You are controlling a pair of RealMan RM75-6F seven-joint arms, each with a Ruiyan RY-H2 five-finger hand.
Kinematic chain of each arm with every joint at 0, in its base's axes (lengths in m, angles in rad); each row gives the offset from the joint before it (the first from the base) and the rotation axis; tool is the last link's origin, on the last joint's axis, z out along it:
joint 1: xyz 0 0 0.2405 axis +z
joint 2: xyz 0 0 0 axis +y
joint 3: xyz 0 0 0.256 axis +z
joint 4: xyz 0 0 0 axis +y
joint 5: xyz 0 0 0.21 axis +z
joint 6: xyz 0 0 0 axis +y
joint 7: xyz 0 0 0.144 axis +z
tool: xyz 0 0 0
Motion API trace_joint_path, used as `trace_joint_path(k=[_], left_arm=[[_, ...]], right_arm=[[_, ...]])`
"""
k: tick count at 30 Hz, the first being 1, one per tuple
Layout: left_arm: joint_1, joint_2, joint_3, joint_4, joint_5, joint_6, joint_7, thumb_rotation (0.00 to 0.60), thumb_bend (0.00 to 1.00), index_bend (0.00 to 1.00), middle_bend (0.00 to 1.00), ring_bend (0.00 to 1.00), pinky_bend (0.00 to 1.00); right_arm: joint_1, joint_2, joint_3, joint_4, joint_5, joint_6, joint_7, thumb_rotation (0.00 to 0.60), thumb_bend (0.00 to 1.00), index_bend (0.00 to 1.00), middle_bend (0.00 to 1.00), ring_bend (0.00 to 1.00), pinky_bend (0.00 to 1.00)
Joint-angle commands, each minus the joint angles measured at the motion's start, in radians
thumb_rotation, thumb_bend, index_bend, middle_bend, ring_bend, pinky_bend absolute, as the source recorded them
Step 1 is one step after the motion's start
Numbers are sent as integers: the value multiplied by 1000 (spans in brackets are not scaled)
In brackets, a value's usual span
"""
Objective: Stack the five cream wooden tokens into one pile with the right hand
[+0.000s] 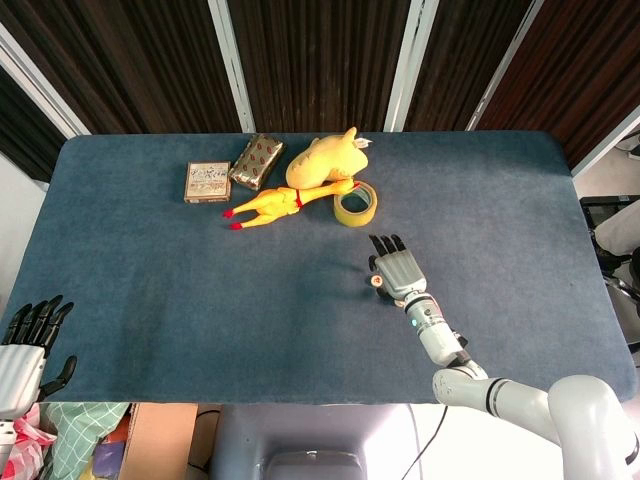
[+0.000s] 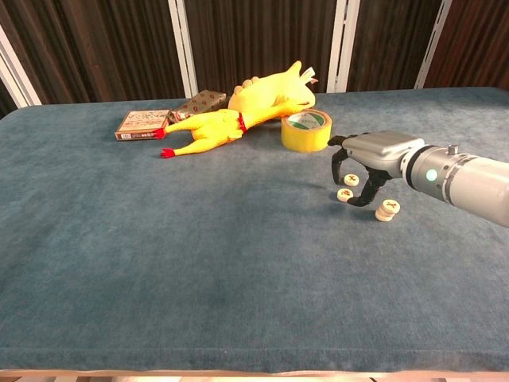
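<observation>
In the chest view a short pile of cream tokens (image 2: 387,210) stands right of centre on the blue table (image 2: 199,263). Two single tokens lie just to its left, one (image 2: 350,181) behind the other (image 2: 344,194). My right hand (image 2: 362,163) arches over these two with its fingers spread and curved down, the thumb low beside the nearer one; nothing is lifted. From the head view the right hand (image 1: 397,268) covers most of them, and only one token (image 1: 377,281) peeks out at its left edge. My left hand (image 1: 25,340) hangs off the table's near left corner, fingers apart and empty.
A yellow tape roll (image 2: 306,130) sits just behind the tokens. Behind it lie a rubber chicken (image 2: 208,127), a yellow plush duck (image 2: 274,87) and two small boxes (image 2: 143,123) (image 2: 199,104).
</observation>
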Motion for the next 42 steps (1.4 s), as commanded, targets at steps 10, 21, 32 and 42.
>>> trace_joint_path(k=[10, 21, 32, 42], left_arm=[[2, 1, 0, 0, 1, 4, -2, 600, 404, 0, 0, 0, 5], [3, 2, -2, 1, -1, 7, -7, 600, 403, 0, 0, 0, 6], [5, 3, -2, 0, -2, 10, -6, 600, 403, 0, 0, 0, 5], [10, 2, 1, -1, 8, 21, -4, 600, 404, 0, 0, 0, 5]], right_arm=[[8, -12, -4, 22, 13, -19, -5, 600, 443, 552, 72, 0, 0], [13, -22, -3, 40, 16, -22, -1, 600, 512, 588, 73, 0, 0], [-27, 59, -1, -113, -65, 45, 84, 600, 512, 617, 81, 0, 0], [-183, 315, -125, -403, -319, 229, 206, 600, 512, 608, 81, 0, 0]])
